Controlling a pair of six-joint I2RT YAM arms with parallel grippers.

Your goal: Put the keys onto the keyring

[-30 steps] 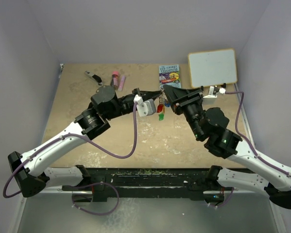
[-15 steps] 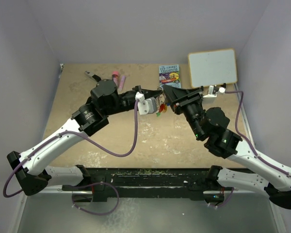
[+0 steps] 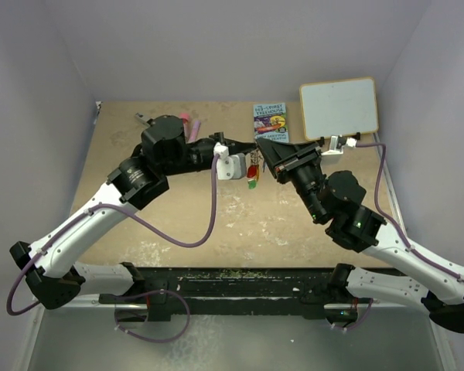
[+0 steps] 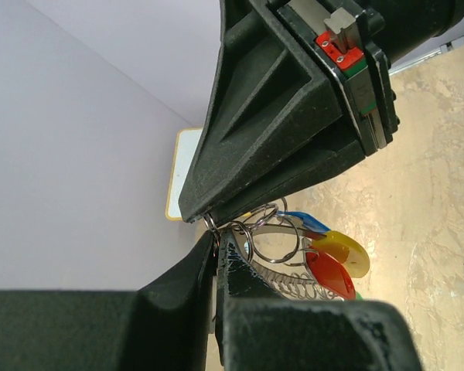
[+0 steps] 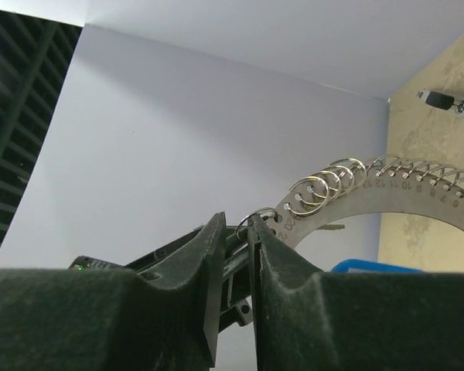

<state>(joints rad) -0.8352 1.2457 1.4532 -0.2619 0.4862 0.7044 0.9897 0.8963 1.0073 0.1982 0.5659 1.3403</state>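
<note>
The keyring [image 5: 387, 202] is a flat grey numbered ring with small silvery split rings along its rim, held in the air between both grippers. It also shows in the top view [image 3: 254, 161]. The keys [image 4: 332, 263], with blue, yellow, red and green heads, hang from it, seen in the top view [image 3: 253, 176] too. My left gripper [image 4: 215, 238] is shut on a small split ring at the keyring's edge. My right gripper [image 5: 238, 226] meets it tip to tip, jaws a narrow gap apart, with a split ring at its tips.
A book [image 3: 270, 122] and a whiteboard [image 3: 339, 107] lie at the back right. Pink items [image 3: 190, 125] and a black-and-silver tool [image 3: 143, 118] lie at the back left, just behind my left arm. Walls close in on three sides.
My left arm has moved only a little, still holding. The keys swung a little under the ring. My right arm has barely moved.
</note>
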